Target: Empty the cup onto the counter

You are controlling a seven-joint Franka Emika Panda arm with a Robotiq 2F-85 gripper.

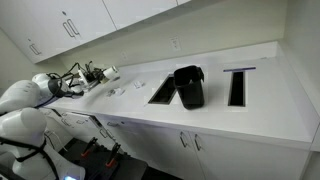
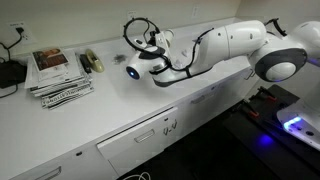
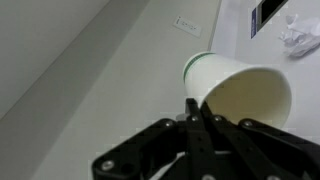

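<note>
In an exterior view, the long white counter (image 1: 250, 115) runs across the picture with two dark cut-outs (image 1: 238, 87) in it and a black container (image 1: 189, 87) standing between them. The white arm (image 1: 30, 95) comes in from the left edge. Its tool (image 1: 100, 74) is held above the left end of the counter, and the small pale cup (image 1: 109, 72) is at its tip, off the surface. A few small white scraps (image 1: 117, 90) lie on the counter just beside and below the cup. At this size we cannot tell how the fingers sit.

In an exterior view from another side, the arm (image 2: 230, 42) reaches in from the right. The tool (image 2: 145, 62) carries the cup (image 2: 133, 71) over the counter (image 2: 120, 110), and the cup's round mouth is turned sideways rather than up. A stack of magazines (image 2: 58, 75) lies on the counter well apart from it, and white cabinet doors (image 2: 140, 135) show under the edge.

In the wrist view, the black fingers (image 3: 190, 125) of the tool (image 3: 200, 112) are clamped together on the wall of the cup (image 3: 235, 95) at its rim. The cup lies tipped on its side in the grip and its tan inside faces us (we see nothing lying in it). Beyond it, a crumpled white bit (image 3: 298, 35) rests on the counter (image 3: 235, 40) near one dark cut-out (image 3: 268, 12). A wall socket (image 3: 187, 24) shows on the wall behind.
</note>
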